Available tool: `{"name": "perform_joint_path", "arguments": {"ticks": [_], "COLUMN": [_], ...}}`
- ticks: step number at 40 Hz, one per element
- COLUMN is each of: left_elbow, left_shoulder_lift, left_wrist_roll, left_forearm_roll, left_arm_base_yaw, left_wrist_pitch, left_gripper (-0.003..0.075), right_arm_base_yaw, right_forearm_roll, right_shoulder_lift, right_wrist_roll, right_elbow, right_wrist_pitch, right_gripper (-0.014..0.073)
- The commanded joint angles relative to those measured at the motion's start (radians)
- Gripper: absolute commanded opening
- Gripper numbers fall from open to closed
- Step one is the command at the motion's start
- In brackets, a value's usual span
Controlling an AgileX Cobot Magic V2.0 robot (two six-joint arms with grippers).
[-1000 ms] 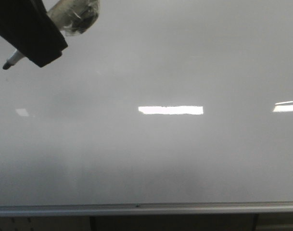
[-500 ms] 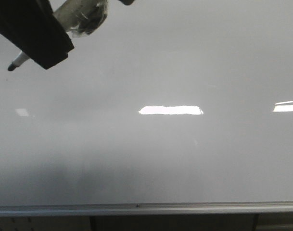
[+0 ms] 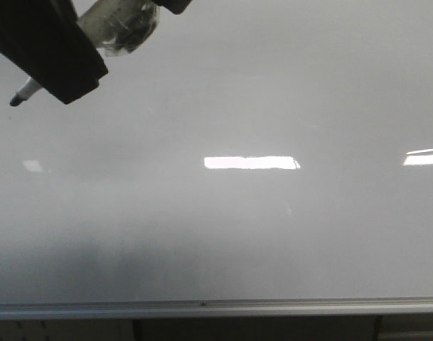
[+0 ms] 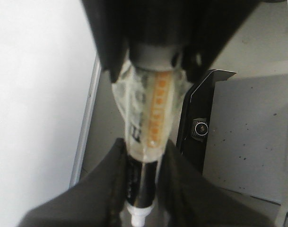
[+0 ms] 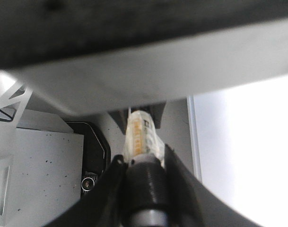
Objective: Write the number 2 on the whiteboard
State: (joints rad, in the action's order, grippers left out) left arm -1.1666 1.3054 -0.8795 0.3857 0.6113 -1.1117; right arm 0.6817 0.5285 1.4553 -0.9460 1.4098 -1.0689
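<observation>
Front view: the left gripper (image 3: 49,67) pinches a marker (image 3: 24,92) over the whiteboard (image 3: 259,227) — the right gripper (image 5: 144,175) grips the same marker.

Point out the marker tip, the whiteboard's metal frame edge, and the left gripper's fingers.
marker tip (image 3: 15,101): front view, the dark nib.
whiteboard frame (image 3: 216,307): front view, the silver-grey bottom edge.
left gripper fingers (image 4: 110,184): left wrist view, one dark finger beside the marker barrel.

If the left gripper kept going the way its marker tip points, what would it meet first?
Probably the whiteboard. The left gripper holds a marker whose tip points down-left at bare board, with nothing between. How near the tip is to the surface is unclear. No stroke shows there yet.
</observation>
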Motion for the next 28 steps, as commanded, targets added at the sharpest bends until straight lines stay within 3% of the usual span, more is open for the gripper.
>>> {"name": "perform_joint_path", "arguments": {"ticks": [1, 3, 10, 12, 21, 28], "left_elbow": [-0.032, -0.032, -0.034, -0.034, -0.034, -0.030], "left_shoulder_lift": [-0.022, -0.022, -0.025, -0.032, -0.121, -0.224], "left_wrist_roll": [0.009, 0.009, 0.009, 0.009, 0.146, 0.282], "left_forearm_roll": [0.031, 0.031, 0.031, 0.025, -0.091, -0.140], "left_arm_base_yaw": [0.007, 0.007, 0.007, 0.005, 0.001, -0.036], "left_wrist_pitch": [0.041, 0.041, 0.068, 0.068, 0.070, 0.067], "left_gripper": [0.0016, 0.0084, 0.0447, 0.0506, 0.0526, 0.0526], "right_arm_base_yaw": [0.001, 0.001, 0.001, 0.000, -0.021, -0.075], "right_forearm_roll": [0.056, 0.056, 0.056, 0.054, -0.114, -0.365], "right_shoulder_lift": [-0.031, -0.031, -0.031, -0.033, -0.083, -0.161], "right_wrist_roll": [-0.012, -0.011, 0.005, 0.016, 0.138, 0.388], "right_elbow": [0.038, 0.038, 0.038, 0.038, 0.038, 0.036], "right_wrist_pitch": [0.025, 0.025, 0.023, 0.023, 0.010, -0.023], "right_gripper": [0.0064, 0.0064, 0.0064, 0.0064, 0.0067, 0.0067]}}
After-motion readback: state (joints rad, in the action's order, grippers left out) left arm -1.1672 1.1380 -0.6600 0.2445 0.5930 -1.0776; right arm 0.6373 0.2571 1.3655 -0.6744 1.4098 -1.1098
